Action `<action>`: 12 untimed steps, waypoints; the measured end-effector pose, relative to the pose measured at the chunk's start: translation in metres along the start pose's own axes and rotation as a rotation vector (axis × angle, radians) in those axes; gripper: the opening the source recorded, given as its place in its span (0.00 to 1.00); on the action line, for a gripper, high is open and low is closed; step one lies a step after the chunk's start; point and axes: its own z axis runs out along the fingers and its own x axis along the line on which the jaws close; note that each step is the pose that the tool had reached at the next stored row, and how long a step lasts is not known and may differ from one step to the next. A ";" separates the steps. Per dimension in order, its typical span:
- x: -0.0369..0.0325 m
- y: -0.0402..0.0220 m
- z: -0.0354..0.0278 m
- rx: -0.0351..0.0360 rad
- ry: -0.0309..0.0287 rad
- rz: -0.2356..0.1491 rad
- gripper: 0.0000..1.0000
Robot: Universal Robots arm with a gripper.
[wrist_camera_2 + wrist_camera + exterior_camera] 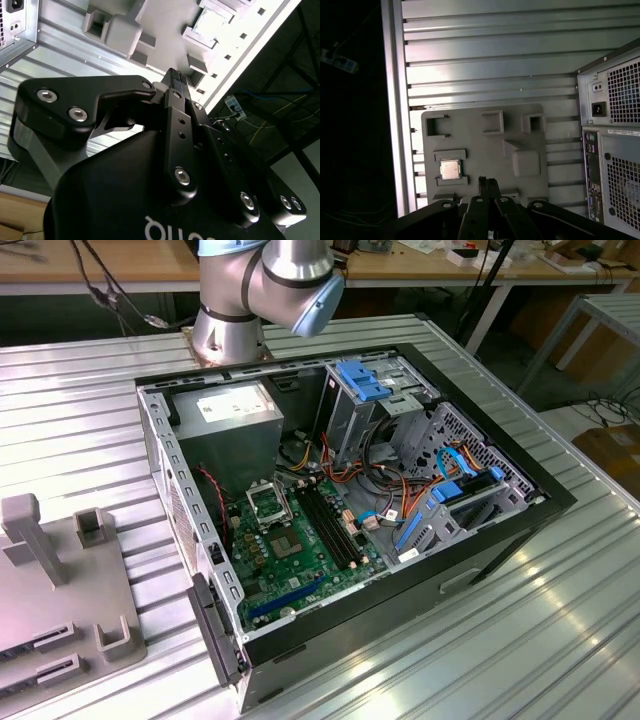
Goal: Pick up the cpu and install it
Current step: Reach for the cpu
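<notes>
While the cpu (pixel 450 170) lies in its recess on the grey holder (pixel 485 150) on the bench (pixel 485 55), nothing looks done yet. Near it the claw (pixel 487 181) hangs empty, fingers pressed together. The computer case (pixel 470 570) stands apart, and its socket (pixel 268 502) appears unfilled.

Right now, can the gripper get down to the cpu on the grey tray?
Probably yes. The cpu lies uncovered in its recess on the grey tray, and the gripper hangs above the tray just beside it, jaws shut, with nothing between them.
</notes>
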 end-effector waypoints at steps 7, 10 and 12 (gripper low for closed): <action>0.0101 -0.0012 0.0114 -0.0014 0.0034 -0.067 0.11; 0.0234 -0.0024 0.0131 -0.0015 0.0032 -0.067 0.11; 0.0289 -0.0028 0.0140 -0.0015 0.0034 -0.067 0.11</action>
